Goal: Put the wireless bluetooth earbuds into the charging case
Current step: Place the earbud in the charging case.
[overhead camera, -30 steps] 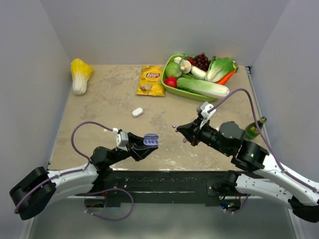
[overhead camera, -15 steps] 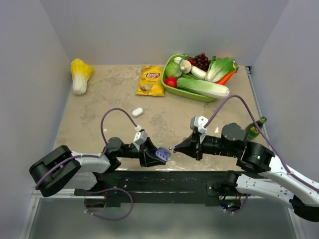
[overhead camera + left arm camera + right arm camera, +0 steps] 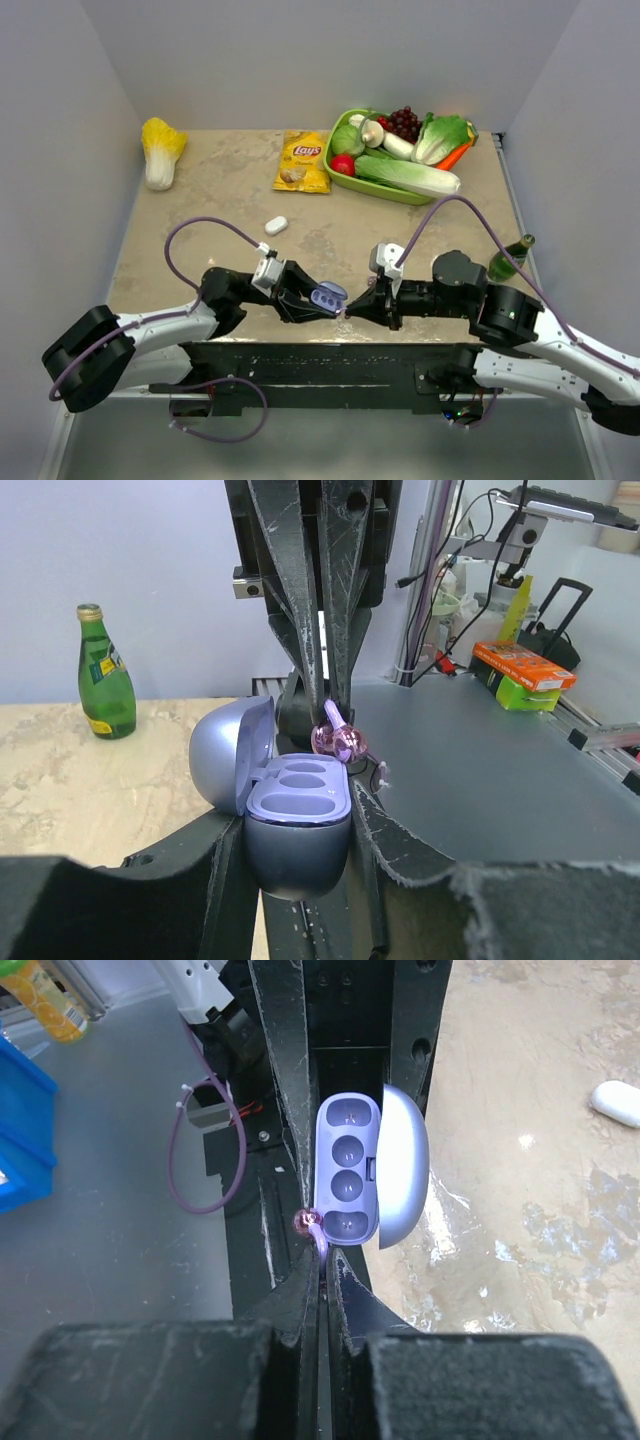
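Observation:
My left gripper (image 3: pixel 318 305) is shut on the lilac charging case (image 3: pixel 328 296), lid open, and holds it above the table's near edge. In the left wrist view the case (image 3: pixel 297 820) sits between the fingers with empty wells facing up. My right gripper (image 3: pixel 346 312) is shut on the stem of a purplish glossy earbud (image 3: pixel 340 742). The bud hangs at the rim of the case's end well, beside it, as the right wrist view shows (image 3: pixel 308 1224). The case also shows there (image 3: pixel 350 1168). A white oval case-like thing (image 3: pixel 276 225) lies on the table behind.
A Lays crisp bag (image 3: pixel 303 160) and a green tray of toy vegetables (image 3: pixel 400 150) stand at the back. A toy cabbage (image 3: pixel 160 150) lies at the back left. A green bottle (image 3: pixel 507 260) stands at the right edge.
Both grippers have come together near the table's front middle. The earbud tip now meets the open case, which was apart from it a second ago.

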Controlling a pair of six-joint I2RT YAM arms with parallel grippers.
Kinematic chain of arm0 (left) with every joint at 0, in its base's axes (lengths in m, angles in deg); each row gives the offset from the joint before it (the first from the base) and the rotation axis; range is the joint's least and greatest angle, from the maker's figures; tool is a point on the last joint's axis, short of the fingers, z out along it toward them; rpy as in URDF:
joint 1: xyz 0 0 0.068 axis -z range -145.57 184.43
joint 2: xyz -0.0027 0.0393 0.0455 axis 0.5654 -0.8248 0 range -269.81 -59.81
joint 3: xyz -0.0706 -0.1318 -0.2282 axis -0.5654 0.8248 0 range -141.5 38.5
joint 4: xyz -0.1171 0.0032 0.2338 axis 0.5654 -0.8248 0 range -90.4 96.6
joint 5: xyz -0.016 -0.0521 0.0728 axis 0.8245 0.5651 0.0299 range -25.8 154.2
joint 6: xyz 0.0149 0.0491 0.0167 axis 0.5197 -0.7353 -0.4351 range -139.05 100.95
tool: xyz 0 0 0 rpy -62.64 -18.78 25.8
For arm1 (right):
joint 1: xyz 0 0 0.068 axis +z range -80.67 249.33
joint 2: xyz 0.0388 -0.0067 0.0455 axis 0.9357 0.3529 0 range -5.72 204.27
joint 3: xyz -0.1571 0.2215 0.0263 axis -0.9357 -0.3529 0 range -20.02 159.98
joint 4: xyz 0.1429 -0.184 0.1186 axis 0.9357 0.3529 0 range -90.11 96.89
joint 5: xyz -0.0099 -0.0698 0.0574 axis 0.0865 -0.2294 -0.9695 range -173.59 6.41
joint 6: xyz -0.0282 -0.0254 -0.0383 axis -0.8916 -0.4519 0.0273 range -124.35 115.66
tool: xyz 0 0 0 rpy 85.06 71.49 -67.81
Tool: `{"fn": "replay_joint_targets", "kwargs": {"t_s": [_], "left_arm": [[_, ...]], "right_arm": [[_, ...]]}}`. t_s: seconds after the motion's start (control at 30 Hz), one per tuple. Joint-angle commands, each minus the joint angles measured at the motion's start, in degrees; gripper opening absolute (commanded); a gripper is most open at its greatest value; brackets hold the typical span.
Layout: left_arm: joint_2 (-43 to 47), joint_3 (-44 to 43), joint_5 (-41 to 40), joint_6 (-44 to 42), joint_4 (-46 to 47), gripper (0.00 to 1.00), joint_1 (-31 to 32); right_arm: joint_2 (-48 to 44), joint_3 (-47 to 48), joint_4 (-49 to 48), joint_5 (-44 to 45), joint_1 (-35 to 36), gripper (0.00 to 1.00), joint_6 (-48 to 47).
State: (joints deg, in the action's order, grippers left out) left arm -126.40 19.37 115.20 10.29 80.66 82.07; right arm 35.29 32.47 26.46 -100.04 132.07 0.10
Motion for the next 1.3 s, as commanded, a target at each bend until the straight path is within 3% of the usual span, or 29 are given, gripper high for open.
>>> {"fn": "replay_joint_targets", "kwargs": {"t_s": [0.0,0.33,1.2,1.27], "left_arm": [[0.76,-2.13,0.68,-2.62,4.34,0.0,0.17],[-0.21,-2.57,-0.9,-4.73,1.79,0.0,1.49],[1.02,-3.19,-4.42,-6.84,-0.14,0.0,3.08],[1.02,-3.28,-4.6,-7.02,-0.23,0.0,3.08]], "right_arm": [[-0.5,0.6,-0.99,0.27,0.54,0.0,-1.11],[-3.31,0.42,-4.41,3.53,0.54,0.0,0.47],[-0.41,-2.39,-5.21,5.2,0.54,0.0,1.53],[-0.41,-2.3,-5.3,5.55,0.54,0.1,1.97]]}}
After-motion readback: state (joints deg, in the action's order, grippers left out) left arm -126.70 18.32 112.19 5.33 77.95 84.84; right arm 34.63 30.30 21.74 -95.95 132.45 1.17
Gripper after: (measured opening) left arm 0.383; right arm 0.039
